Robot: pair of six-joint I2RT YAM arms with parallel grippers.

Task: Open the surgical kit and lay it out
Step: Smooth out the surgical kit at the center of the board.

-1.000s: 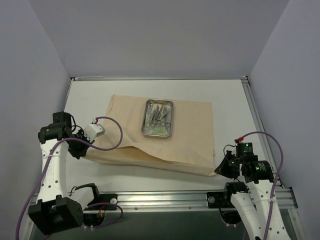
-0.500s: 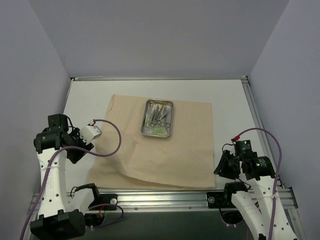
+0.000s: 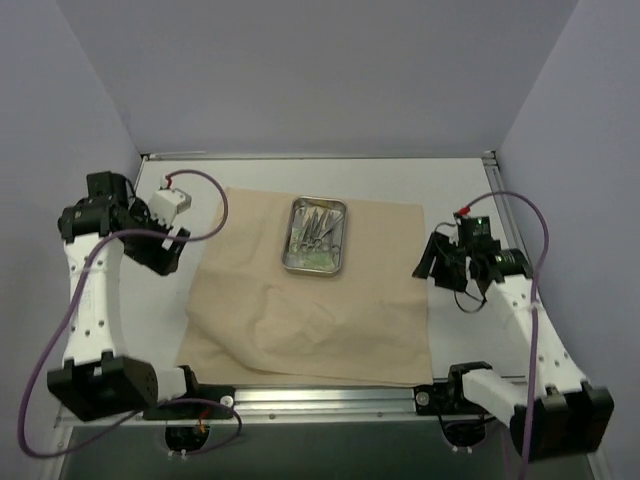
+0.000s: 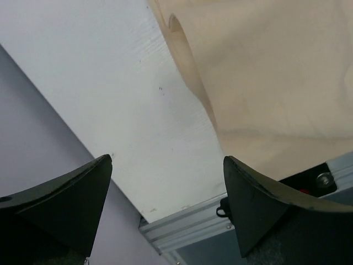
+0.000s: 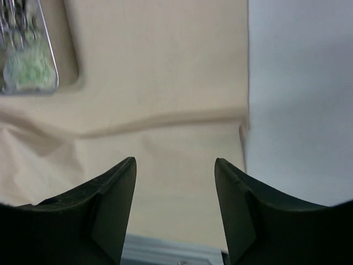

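beige cloth wrap [image 3: 330, 310] lies spread mid-frame, with the shiny rectangular steel tray [image 3: 316, 237] on its upper middle. left gripper [image 4: 165, 165] and right gripper [image 5: 175, 163] both gape empty. we judge unwrapping finished; next we reach for the cloth wrap's two back corners.

Top camera overlooks the whole worktop [image 3: 460, 185]; each wrist camera looks down closely at 1 cloth wrap [image 3: 320, 320] edge.
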